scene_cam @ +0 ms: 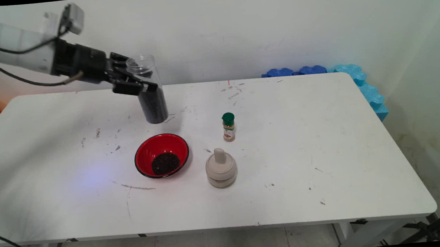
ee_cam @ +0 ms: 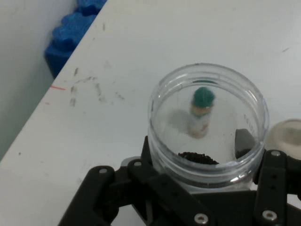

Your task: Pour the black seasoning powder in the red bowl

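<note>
Gripper (scene_cam: 132, 81) at upper left, above table (scene_cam: 325, 162), fingers clamped round clear open jar (scene_cam: 150, 90), held almost upright, dark grains filling its lower half. Below it, red bowl (scene_cam: 161, 154) with dark grains in bottom. Right of bowl: beige lidded pot (scene_cam: 221, 168); behind pot, green-capped spice bottle (scene_cam: 228, 127). Blue foam (scene_cam: 354, 79) along table's far right edge.

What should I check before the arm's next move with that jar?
1. Grip: gripper shut on jar, near its open mouth: ok.
2. Jar attitude: near upright, slightly tilted, mouth up, held above table: ok.
3. Jar contents: dark grains remain inside: ok.
4. Bowl: upright, grains in it: ok.
5. Neighbours: spice bottle and lidded pot stand right of bowl, apart from it: ok.
6. Grip firmness: cannot tell.
</note>
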`<action>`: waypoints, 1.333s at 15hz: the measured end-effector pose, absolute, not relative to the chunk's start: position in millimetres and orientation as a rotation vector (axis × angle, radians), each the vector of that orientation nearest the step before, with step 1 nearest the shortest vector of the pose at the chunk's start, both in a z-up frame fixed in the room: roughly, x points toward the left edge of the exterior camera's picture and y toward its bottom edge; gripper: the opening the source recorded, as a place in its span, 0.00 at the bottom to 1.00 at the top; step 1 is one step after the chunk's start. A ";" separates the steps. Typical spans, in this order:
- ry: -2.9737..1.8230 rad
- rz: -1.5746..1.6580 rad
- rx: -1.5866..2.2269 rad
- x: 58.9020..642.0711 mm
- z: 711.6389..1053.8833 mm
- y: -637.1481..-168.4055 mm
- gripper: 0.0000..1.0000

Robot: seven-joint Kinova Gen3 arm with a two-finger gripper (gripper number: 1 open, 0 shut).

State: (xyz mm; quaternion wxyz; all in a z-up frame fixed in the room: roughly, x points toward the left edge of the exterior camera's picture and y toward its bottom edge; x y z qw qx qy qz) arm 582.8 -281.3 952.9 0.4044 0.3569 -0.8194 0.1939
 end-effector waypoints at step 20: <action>-1.932 0.050 1.198 539.3 965.7 -221.8 0.00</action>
